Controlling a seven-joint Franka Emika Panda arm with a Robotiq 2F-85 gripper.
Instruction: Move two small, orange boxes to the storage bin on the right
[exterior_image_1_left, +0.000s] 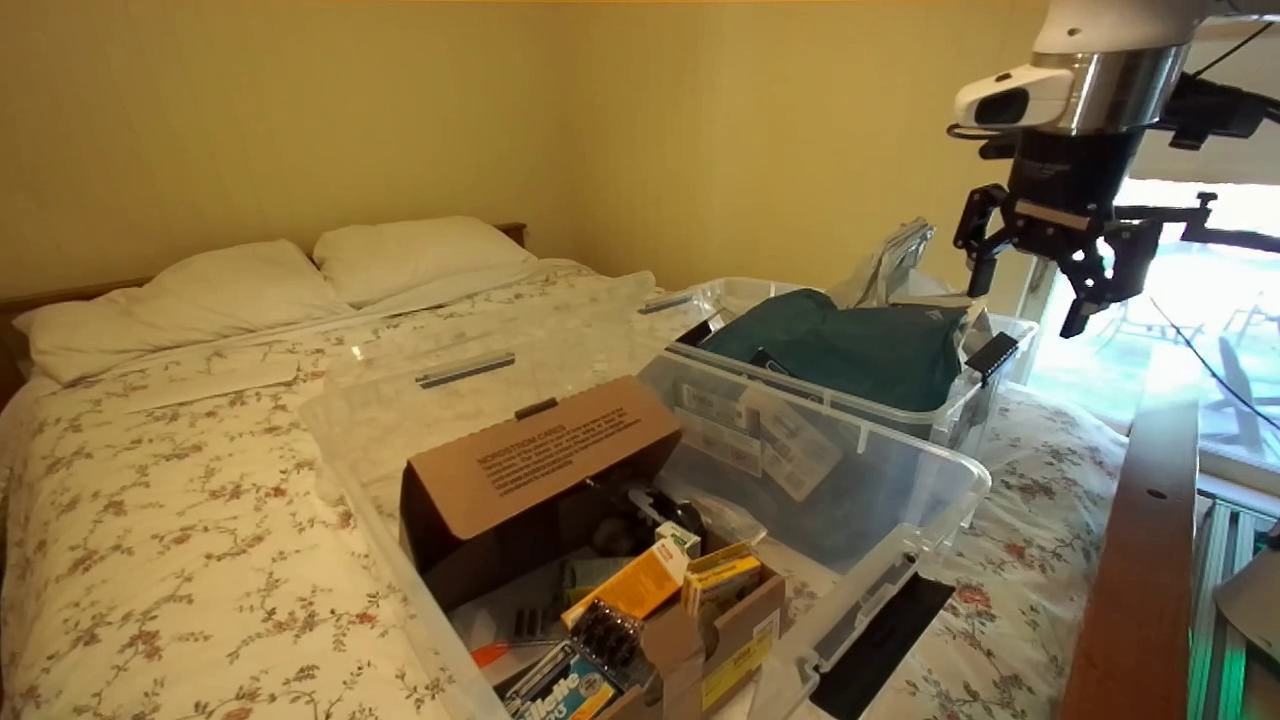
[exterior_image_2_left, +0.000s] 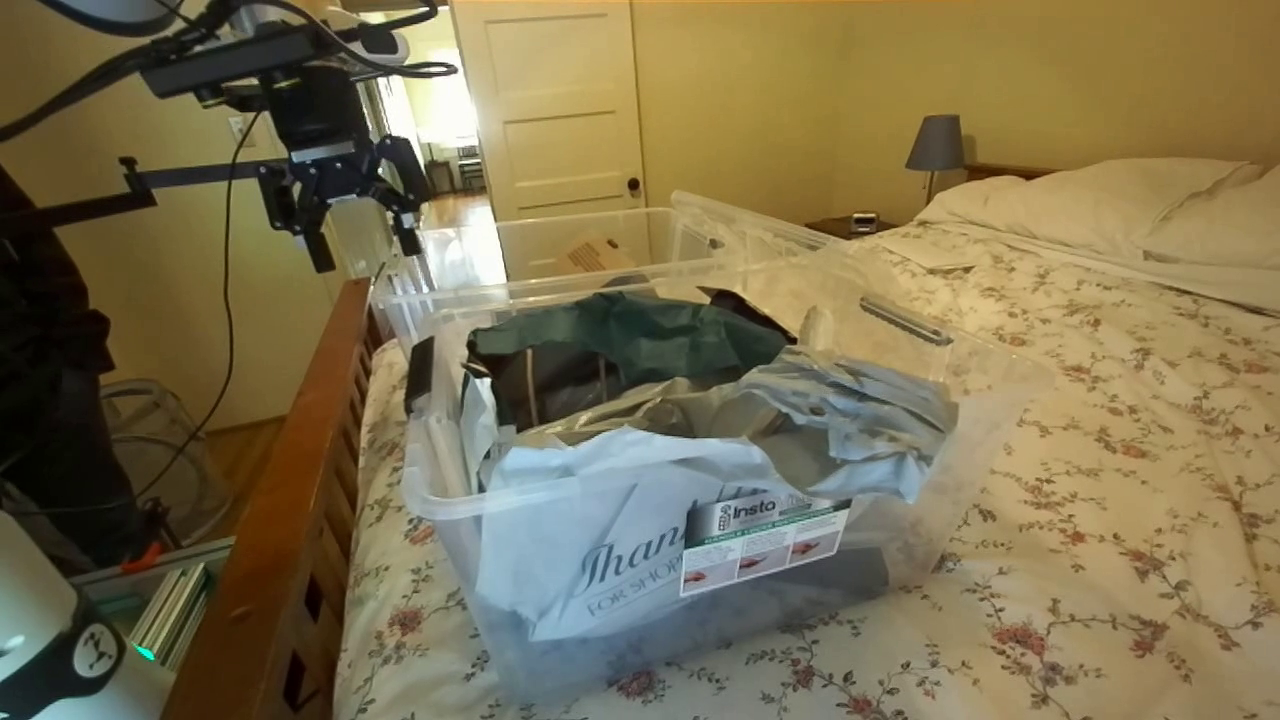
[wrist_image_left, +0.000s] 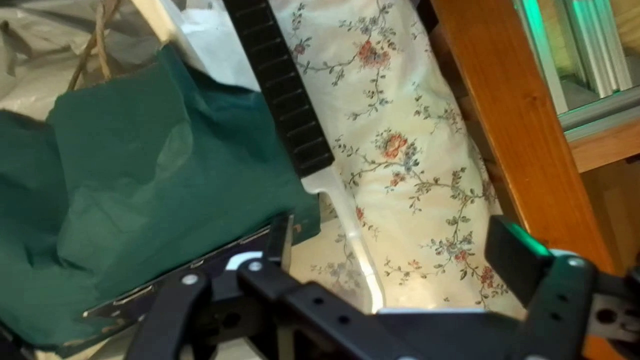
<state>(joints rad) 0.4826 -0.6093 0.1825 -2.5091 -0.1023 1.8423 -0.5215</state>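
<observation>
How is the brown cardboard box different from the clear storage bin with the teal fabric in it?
The cardboard box is brown and opaque; the storage bin is clear plastic. The cardboard box stands inside another clear tub; the storage bin stands directly on the bedspread. The cardboard box holds an orange box and a yellow-orange box; the storage bin holds teal fabric. Both are open at the top.

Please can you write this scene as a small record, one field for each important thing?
First orange box: lying aslant in the brown cardboard box
Second orange box: beside the first, in the same cardboard box
Cardboard box: open, inside a clear tub
Storage bin: clear plastic, holding teal material and a printed white bag
Tool: in the air, open, holding nothing
Progress: neither orange box is in the storage bin
</observation>
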